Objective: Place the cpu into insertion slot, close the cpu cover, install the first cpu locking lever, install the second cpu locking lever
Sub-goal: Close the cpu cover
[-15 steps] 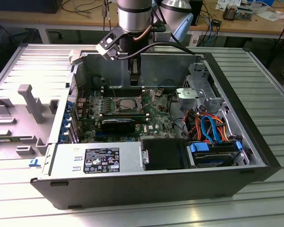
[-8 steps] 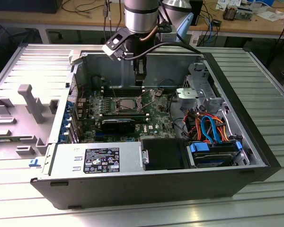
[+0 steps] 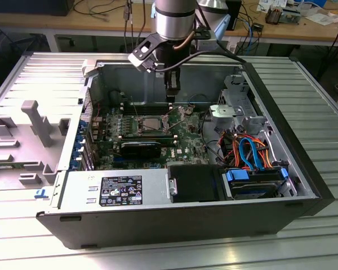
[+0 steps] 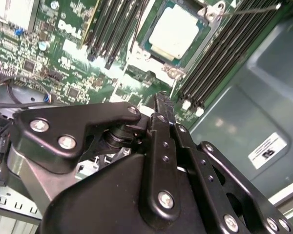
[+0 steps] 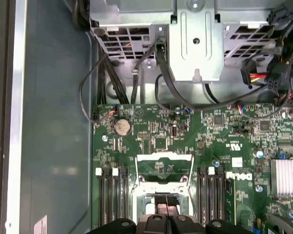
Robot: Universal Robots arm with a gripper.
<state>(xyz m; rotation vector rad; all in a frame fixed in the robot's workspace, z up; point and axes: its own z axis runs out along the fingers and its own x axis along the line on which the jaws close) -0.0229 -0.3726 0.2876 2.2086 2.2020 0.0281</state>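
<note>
The cpu (image 3: 149,124) (image 4: 173,31) lies flat in the insertion slot (image 4: 199,45), its silver top showing. The cpu cover (image 5: 163,157), a silver frame with a square window, stands swung up from the slot's edge. A thin locking lever rod (image 4: 249,9) juts out past one corner of the slot. My gripper (image 3: 170,98) (image 4: 161,100) (image 5: 165,218) hangs just above the board at the slot's far side in the exterior view. Its black fingers are pressed together with nothing between them.
Black memory slots (image 4: 112,29) flank the socket on both sides. A black graphics card (image 3: 141,149) lies in front of it. A drive cage (image 3: 231,112), coloured cables (image 3: 248,149) and a power supply (image 3: 115,188) line the case; case walls ring the board.
</note>
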